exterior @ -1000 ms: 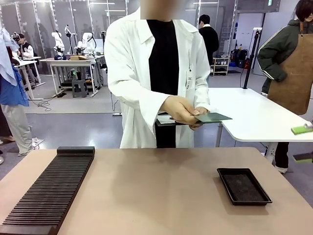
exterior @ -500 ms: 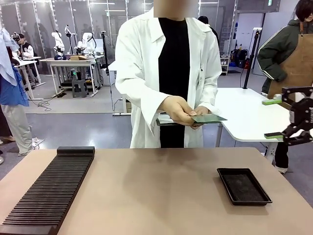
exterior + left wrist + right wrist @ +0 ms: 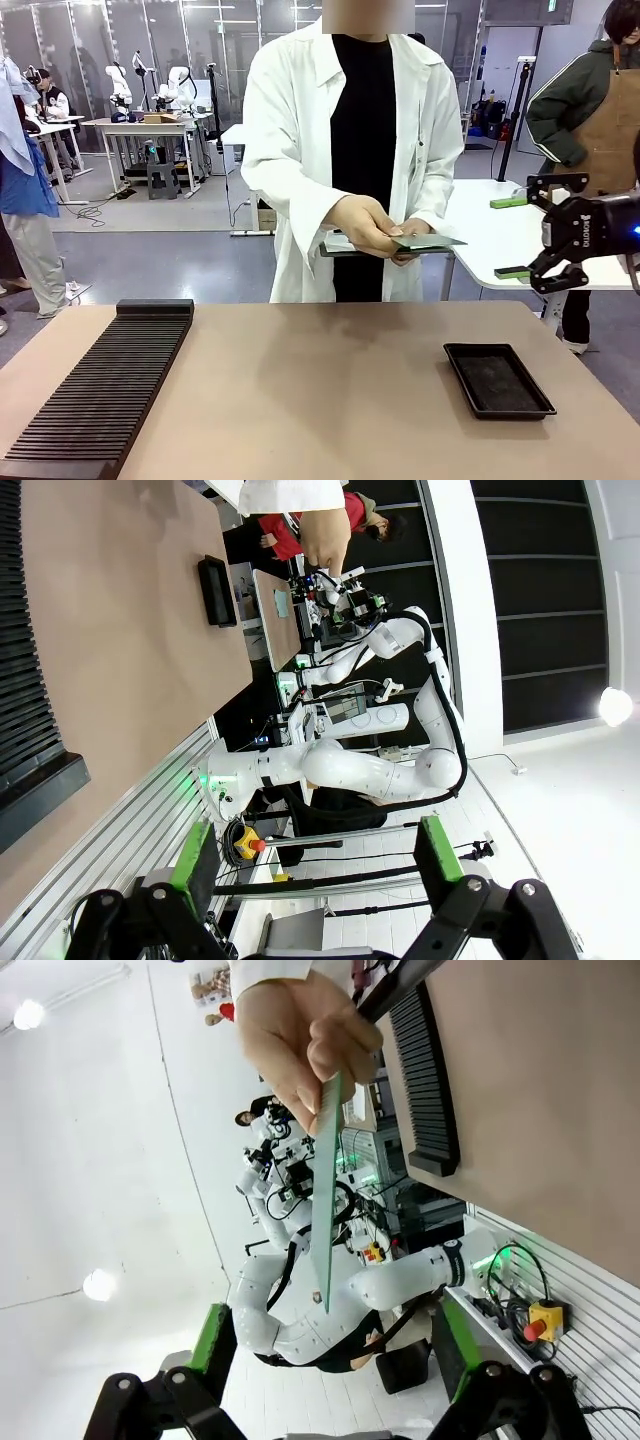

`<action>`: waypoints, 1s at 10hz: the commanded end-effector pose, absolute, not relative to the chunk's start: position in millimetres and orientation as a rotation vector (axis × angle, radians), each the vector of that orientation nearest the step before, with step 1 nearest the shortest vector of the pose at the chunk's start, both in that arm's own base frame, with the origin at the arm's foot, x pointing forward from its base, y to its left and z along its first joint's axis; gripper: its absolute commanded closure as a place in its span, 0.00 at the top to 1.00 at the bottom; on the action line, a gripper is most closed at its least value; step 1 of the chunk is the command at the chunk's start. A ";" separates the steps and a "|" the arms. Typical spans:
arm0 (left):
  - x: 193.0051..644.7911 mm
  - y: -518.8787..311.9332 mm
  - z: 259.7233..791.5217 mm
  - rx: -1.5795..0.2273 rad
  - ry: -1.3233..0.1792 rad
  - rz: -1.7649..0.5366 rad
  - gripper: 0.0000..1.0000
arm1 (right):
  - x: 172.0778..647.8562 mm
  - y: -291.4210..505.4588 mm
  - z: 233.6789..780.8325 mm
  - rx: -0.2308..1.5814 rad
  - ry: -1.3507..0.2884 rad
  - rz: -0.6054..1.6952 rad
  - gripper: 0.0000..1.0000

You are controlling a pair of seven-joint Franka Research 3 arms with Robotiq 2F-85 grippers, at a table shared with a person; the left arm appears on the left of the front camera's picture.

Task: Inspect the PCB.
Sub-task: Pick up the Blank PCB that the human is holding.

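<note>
The person across the table holds the PCB, a thin green board, flat in both hands at waist height above a clipboard. My right gripper hovers open to the right of the board, level with it and a short gap away. In the right wrist view the PCB appears edge-on, pinched by the person's hand, lined up between my green-padded fingers but farther off. The left gripper is open and holds nothing, high over the table.
A black shallow tray lies on the brown table at the right. A long black slotted rack runs along the left side. A white table stands behind the person, with other people nearby.
My right gripper has come in from the right edge and moved left toward the held PCB. The person has shifted slightly right, still holding the board.
</note>
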State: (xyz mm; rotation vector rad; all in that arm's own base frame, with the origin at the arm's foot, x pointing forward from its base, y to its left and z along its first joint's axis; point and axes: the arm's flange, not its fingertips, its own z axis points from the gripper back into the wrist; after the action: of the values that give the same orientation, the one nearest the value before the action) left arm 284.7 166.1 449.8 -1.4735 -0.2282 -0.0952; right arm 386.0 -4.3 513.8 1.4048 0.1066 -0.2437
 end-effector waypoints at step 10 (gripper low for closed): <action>280.9 165.4 452.5 -1.468 -0.217 -0.095 1.00 | 375.8 56.5 483.8 1.533 0.231 -0.306 0.44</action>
State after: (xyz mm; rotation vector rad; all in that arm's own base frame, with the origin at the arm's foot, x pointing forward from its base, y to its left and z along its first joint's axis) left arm 284.7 166.1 449.8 -1.4735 -0.2283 -0.0951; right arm 377.2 51.3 480.5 1.5148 0.2398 -0.2801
